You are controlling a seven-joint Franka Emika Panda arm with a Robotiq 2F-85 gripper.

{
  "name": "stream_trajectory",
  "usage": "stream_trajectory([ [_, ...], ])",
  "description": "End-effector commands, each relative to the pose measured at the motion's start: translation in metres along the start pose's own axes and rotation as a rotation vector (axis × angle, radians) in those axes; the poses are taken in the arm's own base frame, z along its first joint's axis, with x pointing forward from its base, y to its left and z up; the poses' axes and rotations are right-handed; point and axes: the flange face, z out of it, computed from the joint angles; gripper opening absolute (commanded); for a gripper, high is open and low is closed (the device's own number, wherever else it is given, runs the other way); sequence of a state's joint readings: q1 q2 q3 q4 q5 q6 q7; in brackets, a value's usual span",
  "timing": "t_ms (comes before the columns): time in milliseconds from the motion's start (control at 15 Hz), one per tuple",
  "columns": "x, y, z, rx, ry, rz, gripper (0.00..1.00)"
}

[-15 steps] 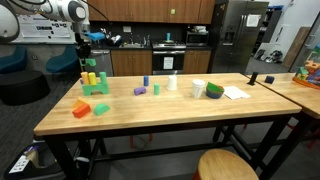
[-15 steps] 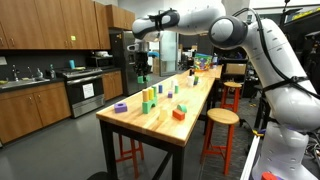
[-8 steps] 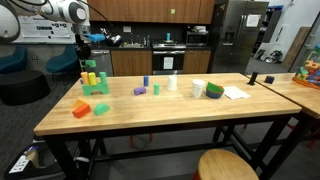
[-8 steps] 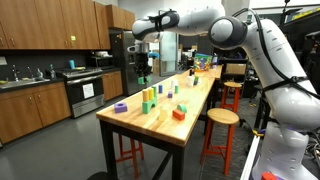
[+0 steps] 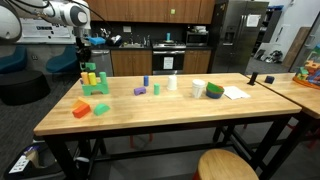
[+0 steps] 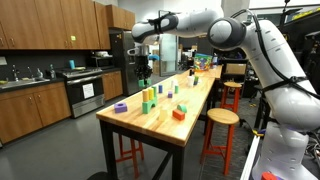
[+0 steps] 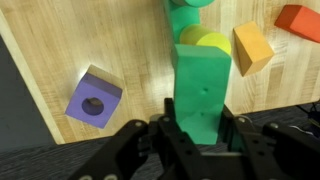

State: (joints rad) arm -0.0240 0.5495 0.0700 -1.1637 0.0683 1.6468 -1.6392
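Above the bench (image 7: 130,40), the hand (image 7: 202,128) is clamped on a green block (image 7: 203,80), with a purple block (image 7: 93,97) at nine o'clock (an orange block (image 7: 252,50) at two).

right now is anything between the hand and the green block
Nothing is. The hand is shut on the green block, which sits right in its grip in the wrist view. The purple block lies apart from it, off to one side on the table.
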Motion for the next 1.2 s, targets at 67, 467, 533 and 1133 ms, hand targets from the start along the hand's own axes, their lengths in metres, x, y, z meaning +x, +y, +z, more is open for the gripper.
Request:
stream_trajectory([
  [67, 0.0013, -0.003, 0.004, 0.023, 0.011, 0.011, 0.16],
  [467, 0.0025, -0.0044, 0.006, 0.037, 0.011, 0.014, 0.16],
  [533, 0.0026, -0.0046, 0.0061, 0.038, 0.012, 0.017, 0.16],
  [1133, 0.0023, -0.0077, 0.0104, 0.053, 0.022, 0.047, 0.16],
])
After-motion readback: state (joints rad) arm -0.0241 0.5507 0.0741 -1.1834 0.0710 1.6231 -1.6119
